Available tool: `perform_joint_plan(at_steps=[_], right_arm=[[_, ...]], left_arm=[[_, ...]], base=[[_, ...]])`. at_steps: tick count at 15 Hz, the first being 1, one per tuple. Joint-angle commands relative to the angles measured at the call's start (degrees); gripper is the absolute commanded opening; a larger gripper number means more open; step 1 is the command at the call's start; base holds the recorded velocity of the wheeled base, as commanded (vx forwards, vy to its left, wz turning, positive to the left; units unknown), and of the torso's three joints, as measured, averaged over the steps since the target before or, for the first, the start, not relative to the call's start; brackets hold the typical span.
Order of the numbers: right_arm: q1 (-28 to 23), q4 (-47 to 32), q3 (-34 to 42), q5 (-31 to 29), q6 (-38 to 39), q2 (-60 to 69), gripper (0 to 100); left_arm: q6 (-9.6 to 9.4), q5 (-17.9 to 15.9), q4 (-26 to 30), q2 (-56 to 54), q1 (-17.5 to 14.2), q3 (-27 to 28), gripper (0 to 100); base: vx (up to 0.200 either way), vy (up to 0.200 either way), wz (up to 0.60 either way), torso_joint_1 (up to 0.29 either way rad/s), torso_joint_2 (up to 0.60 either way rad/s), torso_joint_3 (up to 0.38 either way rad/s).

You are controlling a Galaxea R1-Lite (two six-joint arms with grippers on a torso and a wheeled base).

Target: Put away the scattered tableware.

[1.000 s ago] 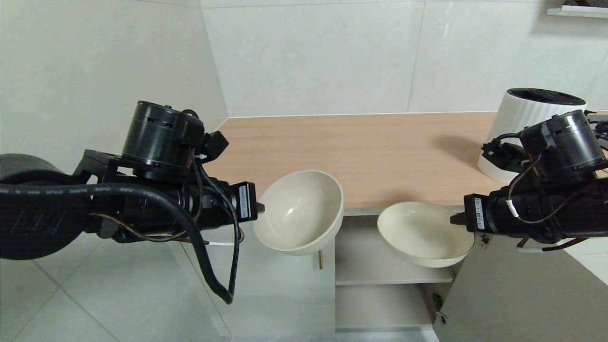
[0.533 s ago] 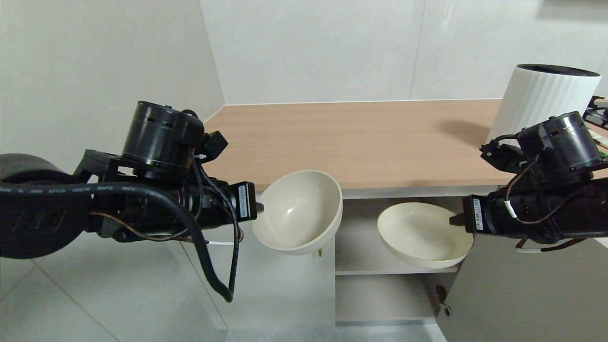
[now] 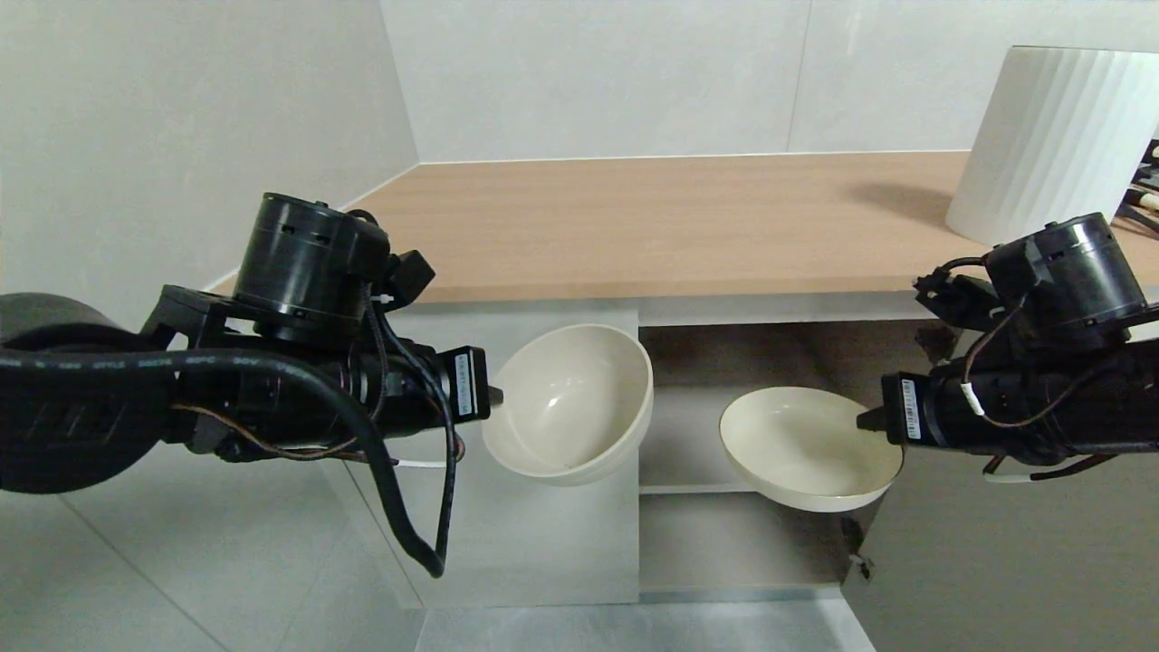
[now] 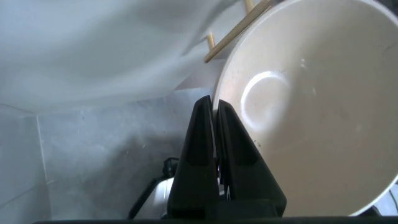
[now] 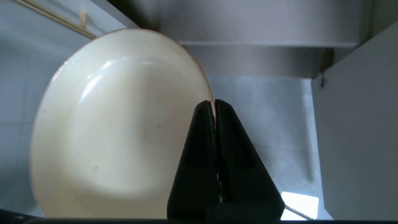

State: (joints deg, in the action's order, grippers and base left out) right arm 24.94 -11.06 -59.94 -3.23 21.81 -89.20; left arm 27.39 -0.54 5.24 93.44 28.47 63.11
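Neither piece is stored yet: the left claw [image 3: 495, 395] pinches the rim of the deep bowl [image 3: 570, 403], the right claw [image 3: 863, 418] that of the shallow bowl [image 3: 806, 444], both held before the open cabinet [image 3: 724, 543] under the bench [image 3: 670, 226].

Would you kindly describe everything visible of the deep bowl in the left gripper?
The deep bowl is cream-white, round, smooth and glossy like glazed ceramic, and empty. It hangs tilted in the air in front of the cabinet, below the edge of the countertop. The left gripper pinches its rim; nothing else touches it.
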Motion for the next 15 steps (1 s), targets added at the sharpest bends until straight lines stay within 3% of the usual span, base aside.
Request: perform_joint_plan(at_steps=[1,4,9,15], right_arm=[[0.02,-0.02,0.00,-0.02,-0.01,-0.10,0],[0.02,-0.02,0.00,-0.02,-0.01,-0.10,0],[0.02,-0.02,0.00,-0.02,-0.28,-1.15,0],[2.74,2.97,1.76,-0.02,-0.63,-11.00,0]], left_arm=[[-0.06,0.01,0.03,0.16,0.01,-0.01,0],[-0.06,0.01,0.03,0.16,0.01,-0.01,0],[-0.06,0.01,0.03,0.25,0.01,-0.09,0],[-0.23,0.01,0.12,0.34,0.01,-0.18,0]], base=[[0.000,0.000,0.00,-0.110,0.46,0.330],[0.000,0.000,0.00,-0.045,0.28,0.217],[0.000,0.000,0.00,-0.010,0.03,0.017],[0.000,0.000,0.00,0.000,0.00,0.000]])
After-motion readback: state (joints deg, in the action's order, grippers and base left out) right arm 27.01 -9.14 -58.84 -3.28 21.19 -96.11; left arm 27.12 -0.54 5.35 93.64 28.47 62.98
